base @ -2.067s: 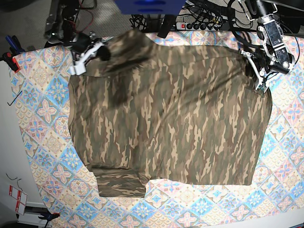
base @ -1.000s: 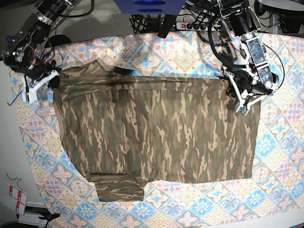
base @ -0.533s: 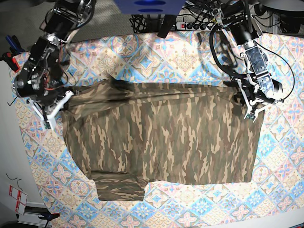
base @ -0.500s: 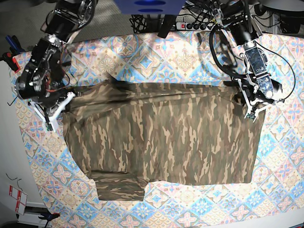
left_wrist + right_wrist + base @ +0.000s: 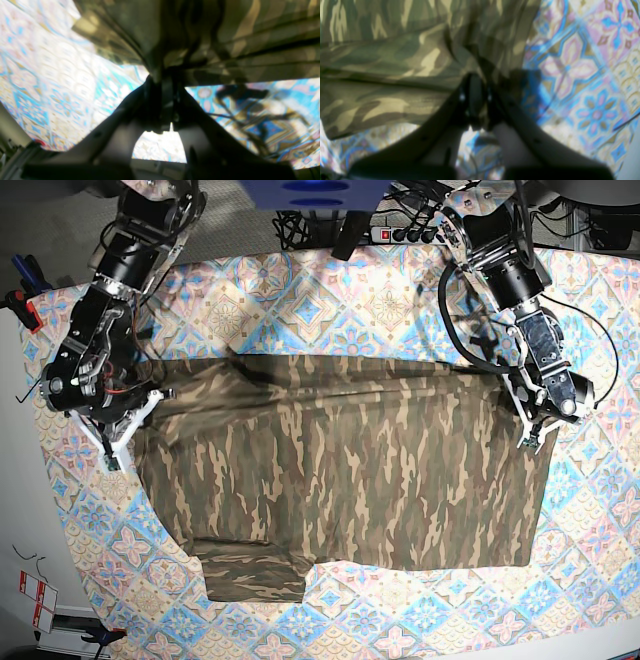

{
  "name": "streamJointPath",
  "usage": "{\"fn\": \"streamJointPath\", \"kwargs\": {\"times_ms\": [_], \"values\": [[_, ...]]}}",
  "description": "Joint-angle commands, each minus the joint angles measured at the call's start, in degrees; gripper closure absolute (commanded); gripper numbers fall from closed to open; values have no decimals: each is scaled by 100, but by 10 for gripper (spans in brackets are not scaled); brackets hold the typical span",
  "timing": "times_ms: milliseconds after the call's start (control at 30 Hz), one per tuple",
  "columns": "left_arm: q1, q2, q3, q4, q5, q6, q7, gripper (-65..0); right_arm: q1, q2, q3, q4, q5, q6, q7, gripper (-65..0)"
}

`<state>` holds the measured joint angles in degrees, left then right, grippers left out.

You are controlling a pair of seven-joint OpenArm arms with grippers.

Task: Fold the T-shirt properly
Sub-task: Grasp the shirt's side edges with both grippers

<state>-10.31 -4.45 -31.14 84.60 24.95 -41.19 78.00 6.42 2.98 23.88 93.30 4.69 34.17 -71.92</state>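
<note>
The camouflage T-shirt (image 5: 340,470) lies spread across the patterned tablecloth (image 5: 330,300), its far edge doubled over toward the front. A sleeve (image 5: 255,572) sticks out at the front left. My right gripper (image 5: 127,435) is at the shirt's left edge, and the right wrist view shows it (image 5: 476,77) shut on a bunch of T-shirt (image 5: 382,62) cloth. My left gripper (image 5: 532,438) is at the shirt's right edge. In the left wrist view it (image 5: 162,77) is shut on a pinch of the T-shirt (image 5: 225,37).
A power strip (image 5: 420,232) and tangled cables lie behind the table's far edge. Clamps (image 5: 22,300) sit at the far left corner, and a small hex key (image 5: 30,388) lies beside the cloth's left edge. Bare tablecloth shows along the far and front strips.
Both grippers have carried the shirt's far edge from the back of the table toward the front, each holding its corner. The doubled-over part has grown, and more tablecloth shows behind.
</note>
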Motion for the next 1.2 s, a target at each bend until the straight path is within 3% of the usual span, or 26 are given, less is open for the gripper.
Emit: {"fn": "streamJointPath", "kwargs": {"times_ms": [0,200,433,567,767,967,1167], "values": [[-64,-201,-73,195,498,119,200,0,137,181,-36,90,-368,-134,163,-7],[-134,-201,-152,573,534,119,196,0,137,181,-432,90,-377,-143,313,-7],[-99,10,-935,899,542,119,-1272,0,145,216,-810,-86,-377,-547,612,-7],[-2,18,-961,1110,498,119,-1685,0,145,216,-915,-191,-377,-547,682,-7],[103,414,-926,1523,718,119,-2450,0,383,216,-915,-235,-377,-547,656,-7],[77,572,-935,1329,868,119,-3057,0,796,365,-942,-833,-377,-547,603,-7],[-196,414,-970,345,824,119,-3663,0,1130,401,-1267,-1440,-385,-547,673,-7]]}}
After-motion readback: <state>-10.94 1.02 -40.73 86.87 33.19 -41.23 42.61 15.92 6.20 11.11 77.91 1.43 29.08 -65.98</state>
